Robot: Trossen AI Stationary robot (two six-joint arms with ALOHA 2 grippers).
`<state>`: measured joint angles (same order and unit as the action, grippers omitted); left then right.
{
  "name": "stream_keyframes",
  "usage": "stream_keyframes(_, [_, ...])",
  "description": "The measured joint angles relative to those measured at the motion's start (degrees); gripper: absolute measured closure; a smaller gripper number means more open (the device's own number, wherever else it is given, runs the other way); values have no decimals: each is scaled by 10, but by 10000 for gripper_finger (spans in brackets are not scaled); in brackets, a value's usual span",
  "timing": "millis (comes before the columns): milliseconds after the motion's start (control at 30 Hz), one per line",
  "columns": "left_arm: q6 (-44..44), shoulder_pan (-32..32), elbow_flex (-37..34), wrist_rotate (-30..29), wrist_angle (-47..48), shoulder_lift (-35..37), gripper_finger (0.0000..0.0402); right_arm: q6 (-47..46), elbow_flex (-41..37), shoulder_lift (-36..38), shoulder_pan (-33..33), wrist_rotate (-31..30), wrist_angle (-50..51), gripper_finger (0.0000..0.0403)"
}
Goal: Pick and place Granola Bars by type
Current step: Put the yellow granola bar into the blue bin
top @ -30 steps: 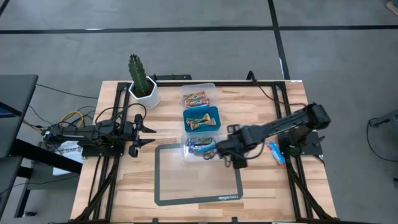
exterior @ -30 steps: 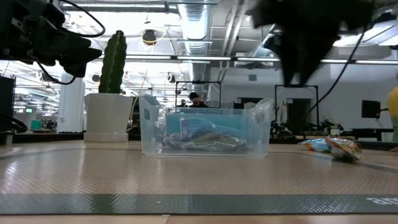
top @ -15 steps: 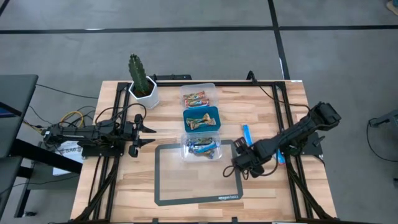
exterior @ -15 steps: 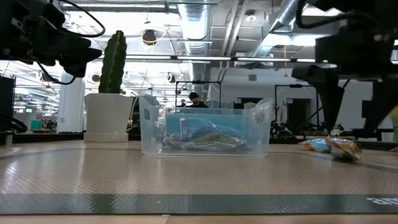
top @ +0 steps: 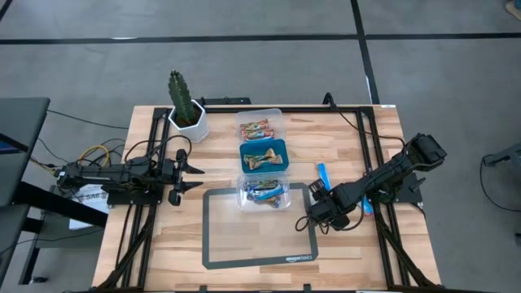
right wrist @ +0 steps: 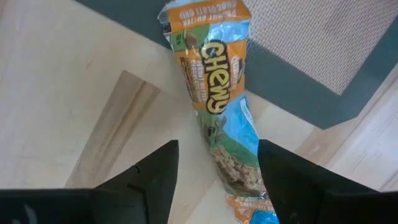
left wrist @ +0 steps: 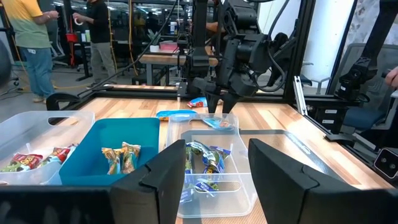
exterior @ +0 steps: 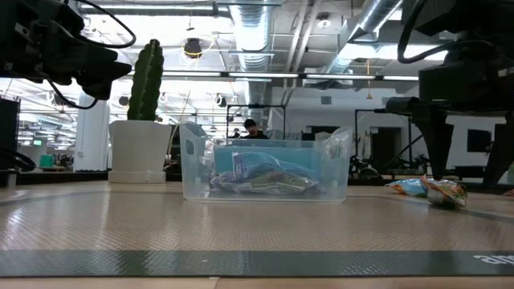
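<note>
My right gripper (top: 320, 216) hangs open, fingers pointing down, over a blue-and-orange granola bar (right wrist: 214, 93). The bar lies flat on the wood, one end on the dark border of the grey mat (top: 220, 244). One finger stands on each side of the bar, and I see no contact. In the high view the gripper hides this bar. Two more blue bars (top: 323, 175) (top: 363, 201) lie on the table's right part. My left gripper (top: 194, 176) waits open and empty at the table's left.
Three tubs stand in a row at the middle: a far clear one (top: 259, 126) with red-and-green bars, a blue one (top: 262, 155) with brown-gold bars, and a near clear one (top: 262, 193) with blue bars. A potted cactus (top: 187, 114) stands at the far left.
My right gripper has gone from just right of the near clear tub toward the table's right and near edges and has come down. It now stands over the bar at the mat's right border. The tubs and the other bars have stayed where they were.
</note>
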<state>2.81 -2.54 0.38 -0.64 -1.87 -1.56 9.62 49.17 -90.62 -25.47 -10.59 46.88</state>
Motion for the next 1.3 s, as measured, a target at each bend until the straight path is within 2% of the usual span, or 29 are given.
stream_keyframes(800, [0,0,0,0,0,0,233,30,-53,-3,24,-20,-81,198])
stream_keyframes(1300, [0,0,0,0,0,0,233,2,-55,-5,23,-11,-83,307])
